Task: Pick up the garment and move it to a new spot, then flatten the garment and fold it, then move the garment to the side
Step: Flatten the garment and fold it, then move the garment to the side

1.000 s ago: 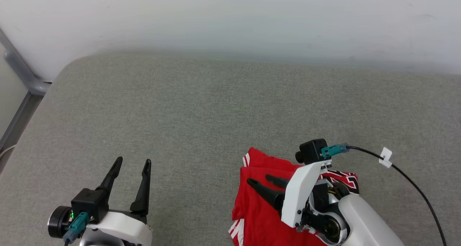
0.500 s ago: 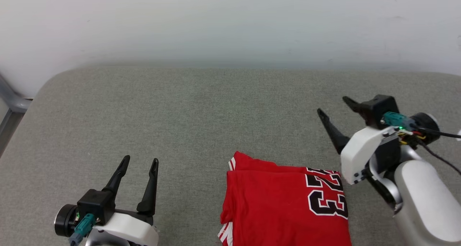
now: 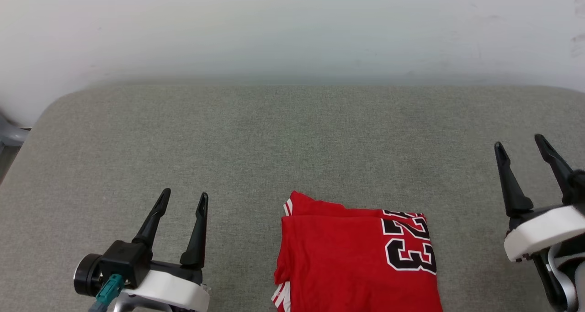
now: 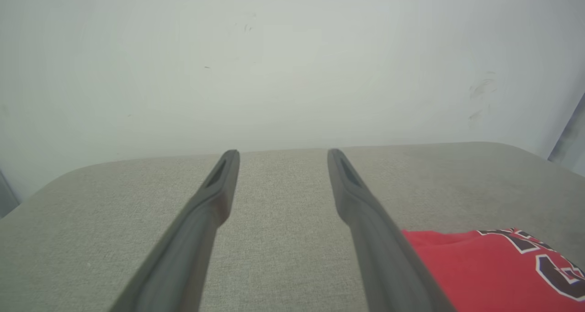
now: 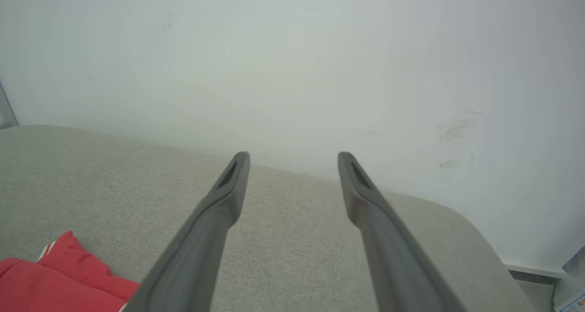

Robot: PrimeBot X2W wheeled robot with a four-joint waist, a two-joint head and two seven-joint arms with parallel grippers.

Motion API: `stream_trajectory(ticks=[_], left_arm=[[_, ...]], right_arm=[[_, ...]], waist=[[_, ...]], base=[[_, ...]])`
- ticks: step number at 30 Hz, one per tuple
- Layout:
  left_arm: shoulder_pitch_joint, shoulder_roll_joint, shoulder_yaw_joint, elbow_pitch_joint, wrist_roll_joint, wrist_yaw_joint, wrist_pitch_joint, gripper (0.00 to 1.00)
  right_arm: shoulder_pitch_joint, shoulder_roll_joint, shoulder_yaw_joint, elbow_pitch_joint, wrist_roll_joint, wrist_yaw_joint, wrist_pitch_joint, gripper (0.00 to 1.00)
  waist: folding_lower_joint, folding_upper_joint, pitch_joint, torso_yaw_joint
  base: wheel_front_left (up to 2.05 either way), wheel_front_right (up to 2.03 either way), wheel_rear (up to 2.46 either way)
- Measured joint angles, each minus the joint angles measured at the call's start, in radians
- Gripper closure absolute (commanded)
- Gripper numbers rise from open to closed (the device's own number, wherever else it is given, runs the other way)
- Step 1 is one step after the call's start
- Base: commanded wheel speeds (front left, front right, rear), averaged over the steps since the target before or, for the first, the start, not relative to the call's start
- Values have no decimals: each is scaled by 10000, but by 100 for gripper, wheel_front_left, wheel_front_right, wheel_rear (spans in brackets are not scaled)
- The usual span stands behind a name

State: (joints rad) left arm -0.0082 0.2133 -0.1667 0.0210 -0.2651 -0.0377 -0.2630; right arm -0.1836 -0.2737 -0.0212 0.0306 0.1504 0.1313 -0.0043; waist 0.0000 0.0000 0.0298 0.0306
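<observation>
Right gripper (image 3: 518, 142) has lifted off the folded garment (image 3: 352, 257) to its 3 o'clock; left gripper (image 3: 185, 193) sits at 9 o'clock. Both pairs of jaws stand apart, so the task looks done.

Smooth garment (image 3: 338, 257); coarse matt upholstery (image 3: 228, 143)

A grey-green padded surface (image 3: 292, 134) covered in woven fabric, with rounded corners, runs up to a plain white wall (image 3: 292, 29) that stands right behind its far edge. At the surface's left corner a grey metal bar (image 3: 9, 136) shows beside the wall, and the wall bears faint dark scuff marks (image 5: 457, 131) toward its right part. Past the surface's right corner, low by the wall, are a white ledge (image 5: 532, 268) and a bit of something blue and white (image 5: 571, 300), too cropped to identify.
</observation>
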Motion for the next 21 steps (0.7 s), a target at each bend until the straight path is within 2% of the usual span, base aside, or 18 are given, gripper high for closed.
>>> stream_trajectory(ticks=[3, 6, 10, 21], left_arm=[[20, -134, 128, -136, 86, -109, 0, 0], [97, -550, 353, -182, -267, -280, 2, 0], [207, -591, 477, -61, -192, -453, 0, 0], [208, -688, 675, 161, 188, -698, 0, 0]], right_arm=[[656, 552, -548, -477, -27, 0, -311, 0], [1203, 1091, -920, -796, -121, -2, -566, 0], [1739, 1498, -1087, -905, -318, -2, -717, 0], [1947, 1845, -1204, -859, -437, -2, -819, 0]], waist=[[0, 0, 90, 17], [0, 0, 137, 67], [0, 0, 183, 99], [0, 0, 211, 118]], base=[[0, 0, 0], [0, 0, 0], [0, 0, 0], [0, 0, 0]])
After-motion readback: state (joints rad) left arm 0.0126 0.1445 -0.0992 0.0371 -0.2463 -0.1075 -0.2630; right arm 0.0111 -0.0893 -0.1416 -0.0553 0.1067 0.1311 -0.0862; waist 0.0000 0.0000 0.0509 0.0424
